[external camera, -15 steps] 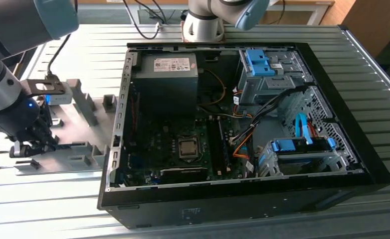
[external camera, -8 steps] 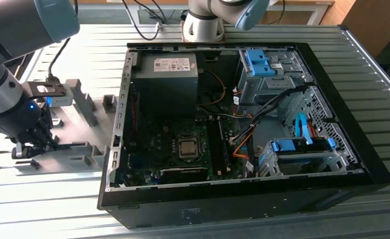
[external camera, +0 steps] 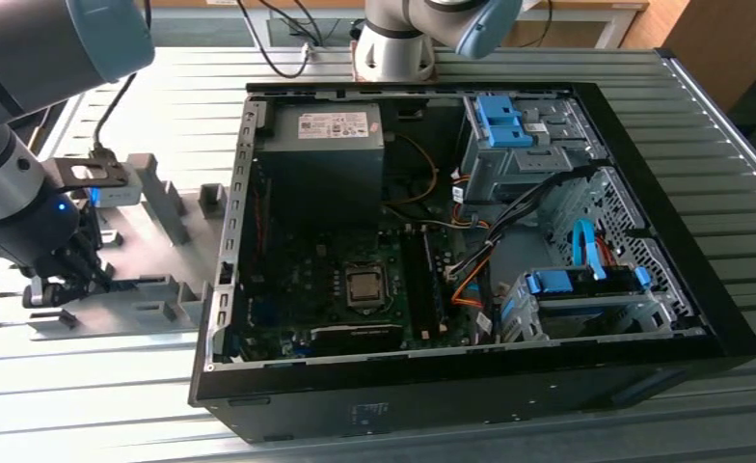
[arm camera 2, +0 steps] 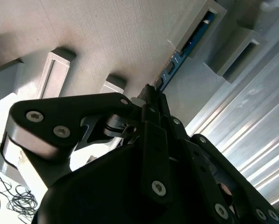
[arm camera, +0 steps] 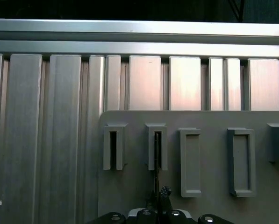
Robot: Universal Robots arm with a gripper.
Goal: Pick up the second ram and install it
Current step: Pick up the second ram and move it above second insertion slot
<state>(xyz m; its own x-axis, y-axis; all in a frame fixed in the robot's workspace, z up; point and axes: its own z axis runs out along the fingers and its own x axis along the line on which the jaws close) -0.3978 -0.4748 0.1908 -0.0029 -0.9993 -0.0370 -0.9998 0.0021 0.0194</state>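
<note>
The second ram (arm camera 2: 186, 49) is a thin blue board standing on edge, its far end in the slot of a grey holder block (arm camera 2: 195, 23). In the first wrist view the ram (arm camera: 156, 158) is a dark thin line from a holder slot to my gripper (arm camera: 160, 193). My gripper (arm camera 2: 151, 93) is shut on the ram's near end, black fingers on either side. In the exterior view the gripper (external camera: 57, 289) is low over the grey holder plate (external camera: 134, 318), at that view's left of the open computer case (external camera: 687, 318).
The neighbouring holder block (arm camera: 113, 147) has an empty slot; more blocks (arm camera: 190, 161) stand beside it. Inside the case lie the motherboard (external camera: 327, 280), long black slot strips (external camera: 419, 280), cables and blue drive brackets (external camera: 571, 285). The table is ribbed aluminium (external camera: 739, 164).
</note>
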